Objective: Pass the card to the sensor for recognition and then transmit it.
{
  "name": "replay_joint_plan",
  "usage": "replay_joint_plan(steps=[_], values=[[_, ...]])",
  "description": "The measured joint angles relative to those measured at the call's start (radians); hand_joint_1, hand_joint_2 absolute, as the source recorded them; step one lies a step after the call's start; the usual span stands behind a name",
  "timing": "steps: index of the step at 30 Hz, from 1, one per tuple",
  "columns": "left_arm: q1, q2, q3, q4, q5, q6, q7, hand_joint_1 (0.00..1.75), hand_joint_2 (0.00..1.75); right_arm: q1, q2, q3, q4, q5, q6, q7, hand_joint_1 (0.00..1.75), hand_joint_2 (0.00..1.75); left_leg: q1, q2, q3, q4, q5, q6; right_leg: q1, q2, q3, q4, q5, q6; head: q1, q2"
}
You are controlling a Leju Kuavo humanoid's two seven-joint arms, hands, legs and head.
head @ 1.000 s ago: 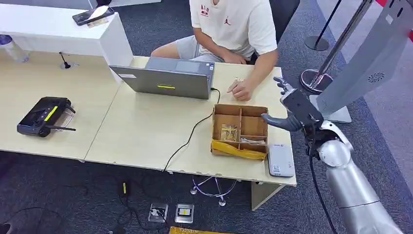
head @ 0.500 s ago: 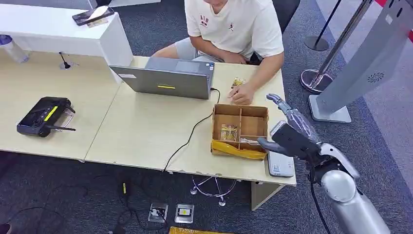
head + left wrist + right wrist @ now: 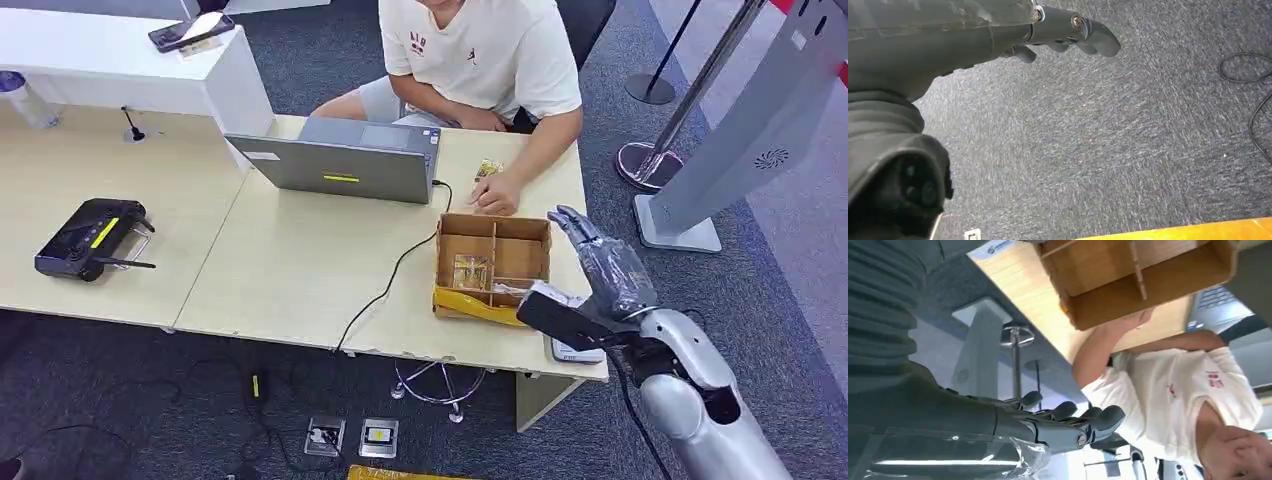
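Over the front right corner of the pale wooden surface [image 3: 300, 270], the right hand [image 3: 590, 285] hovers released, fingers spread, above the white rectangular card sensor [image 3: 578, 345] lying beside the brown compartmented cardboard box [image 3: 493, 265]. Left hand [image 3: 1068, 35] hangs released over the carpet; which item is the card, I cannot tell.

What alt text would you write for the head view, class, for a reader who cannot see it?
A silver robot arm reaches its open right robot hand over the white card reader at the table's near right corner, beside a divided cardboard box. A seated person rests a hand by a grey laptop.
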Motion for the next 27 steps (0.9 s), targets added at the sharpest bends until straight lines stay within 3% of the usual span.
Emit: replay_joint_plan(steps=[4, 10, 27], values=[[0.000, -0.002, 0.000, 0.000, 0.000, 0.004, 0.003, 0.00, 0.00, 0.005, 0.000, 0.005, 0.000, 0.130, -0.001, 0.052, 0.00, 1.75, 0.000, 0.000, 0.000, 0.000, 0.000, 0.000, 0.000, 0.000, 0.000, 0.000, 0.000, 0.000, 0.000, 0.000], [-0.001, -0.006, 0.001, 0.000, 0.000, 0.003, 0.011, 0.00, 0.00, 0.012, 0.004, 0.022, 0.008, 0.225, -0.003, 0.095, 0.00, 1.75, 0.000, 0.000, -0.001, 0.000, 0.000, 0.000, 0.000, 0.000, 0.000, 0.000, 0.000, 0.000, 0.000, 0.000], [-0.001, -0.010, 0.002, 0.000, 0.000, 0.000, 0.011, 0.00, 0.00, 0.023, 0.037, 0.054, 0.068, 0.259, -0.004, 0.095, 0.00, 1.75, 0.000, 0.000, -0.001, 0.000, 0.000, 0.000, 0.000, 0.000, 0.000, 0.000, 0.000, 0.000, 0.000, 0.000]])
